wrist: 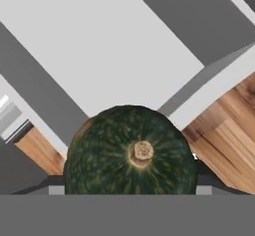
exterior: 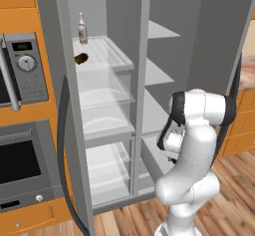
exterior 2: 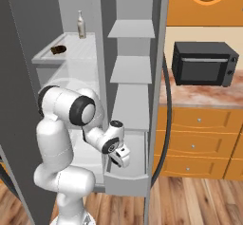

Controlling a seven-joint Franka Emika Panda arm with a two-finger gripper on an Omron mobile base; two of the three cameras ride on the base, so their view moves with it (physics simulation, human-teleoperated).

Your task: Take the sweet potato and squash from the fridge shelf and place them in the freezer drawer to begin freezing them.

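**Squash held over the freezer drawer, sweet potato yet to be fetched**

The tool (exterior 2: 122, 156) hangs low at the open fridge, just above the freezer drawer (exterior 2: 138, 145), and in the hand view the squash (wrist: 130, 151) sits between its jaws, stem toward the camera, so the tool appears to be gripping the squash with the jaws spread wide around it. Below it the hand view shows the drawer's pale floor, its grey wall and a strip of wooden floor (wrist: 230, 130) beyond.

The main risk is the release. The squash is round, and if let go near the front wall or from too high it could roll, bounce on the shallow tray or tip over the low wall onto the wooden floor. A wide grip on a smooth ball may also slip if the arm swings quickly.

The sweet potato (exterior: 81, 58) lies on the fridge shelf (exterior: 117, 57), near the upright bottle (exterior: 82, 29) behind it. Reaching for it could knock the bottle over. The centre divider and the open fridge door (exterior: 220, 36) beside the arm leave little room, so the elbow could brush them when the arm rises.
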